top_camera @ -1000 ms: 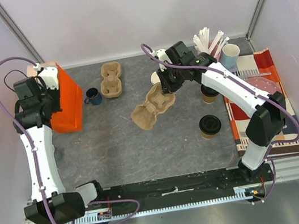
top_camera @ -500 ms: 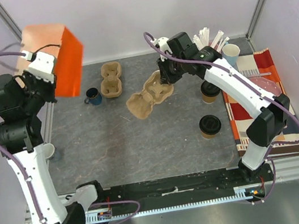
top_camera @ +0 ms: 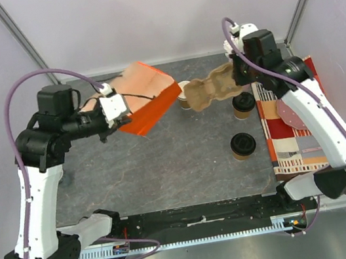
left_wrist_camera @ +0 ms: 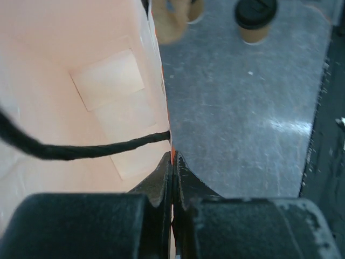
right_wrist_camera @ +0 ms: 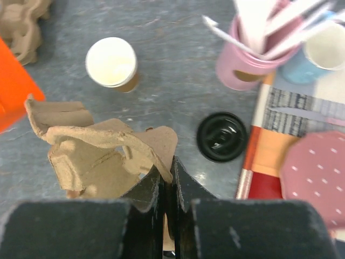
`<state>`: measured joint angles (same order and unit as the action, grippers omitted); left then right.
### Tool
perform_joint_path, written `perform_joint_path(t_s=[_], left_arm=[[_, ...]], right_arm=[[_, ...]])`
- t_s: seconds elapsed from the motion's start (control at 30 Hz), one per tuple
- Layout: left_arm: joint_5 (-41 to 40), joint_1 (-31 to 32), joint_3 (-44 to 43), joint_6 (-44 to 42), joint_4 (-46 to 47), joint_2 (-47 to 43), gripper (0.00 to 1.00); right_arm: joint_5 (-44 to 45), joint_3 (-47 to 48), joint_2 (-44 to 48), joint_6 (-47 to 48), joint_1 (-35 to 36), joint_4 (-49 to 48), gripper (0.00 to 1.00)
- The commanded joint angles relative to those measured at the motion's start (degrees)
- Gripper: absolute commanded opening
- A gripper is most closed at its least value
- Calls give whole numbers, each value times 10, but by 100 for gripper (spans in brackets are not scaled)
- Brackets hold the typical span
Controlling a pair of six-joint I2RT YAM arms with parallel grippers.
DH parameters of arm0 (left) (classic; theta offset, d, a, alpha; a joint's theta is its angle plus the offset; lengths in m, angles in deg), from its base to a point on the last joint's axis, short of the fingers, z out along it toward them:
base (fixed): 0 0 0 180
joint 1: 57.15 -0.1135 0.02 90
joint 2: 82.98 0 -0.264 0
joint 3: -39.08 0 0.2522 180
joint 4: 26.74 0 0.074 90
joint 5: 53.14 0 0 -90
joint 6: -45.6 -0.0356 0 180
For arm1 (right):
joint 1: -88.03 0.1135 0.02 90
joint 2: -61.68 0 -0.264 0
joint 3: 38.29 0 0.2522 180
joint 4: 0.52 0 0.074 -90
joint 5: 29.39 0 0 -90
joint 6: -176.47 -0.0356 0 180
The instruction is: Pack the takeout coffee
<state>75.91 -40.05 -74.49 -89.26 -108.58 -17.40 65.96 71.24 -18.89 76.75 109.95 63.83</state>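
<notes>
Two brown kraft cups with black lids stand right of centre, one [top_camera: 243,104] behind the other [top_camera: 243,145]. One of them shows in the right wrist view [right_wrist_camera: 221,136] and one in the left wrist view [left_wrist_camera: 256,16]. My left gripper [top_camera: 121,115] is shut on the rim of an orange paper bag [top_camera: 148,97], held raised and tilted over the table's middle; its jaws [left_wrist_camera: 173,162] pinch the bag's edge [left_wrist_camera: 81,97]. My right gripper [top_camera: 239,77] is shut on a cardboard cup carrier [top_camera: 209,90], held in the air; its jaws [right_wrist_camera: 171,167] clamp the carrier's edge [right_wrist_camera: 102,156].
An open kraft cup [top_camera: 185,94] with no lid stands between the bag and the carrier [right_wrist_camera: 111,63]. A pink holder of straws [right_wrist_camera: 245,65] and a light blue cup [right_wrist_camera: 329,51] stand at the back right. A striped cloth [top_camera: 295,142] with a pink disc [top_camera: 289,110] lies on the right. Another carrier [right_wrist_camera: 24,21] lies further back.
My left arm swung the orange bag from the back left to the middle and tilted it. My right arm carried the carrier up and to the right.
</notes>
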Motion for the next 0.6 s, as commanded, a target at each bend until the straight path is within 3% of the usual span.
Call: perform_joint_path(t_s=[0.0, 0.23, 0.57], left_arm=[[44, 49, 37, -110, -63, 3, 2], [44, 96, 60, -163, -77, 18, 2], [-34, 179, 244, -103, 41, -47, 2]], right_arm=[[123, -29, 55, 1, -13, 39, 0], [158, -46, 89, 0, -23, 61, 0], [157, -30, 88, 4, -28, 63, 0]])
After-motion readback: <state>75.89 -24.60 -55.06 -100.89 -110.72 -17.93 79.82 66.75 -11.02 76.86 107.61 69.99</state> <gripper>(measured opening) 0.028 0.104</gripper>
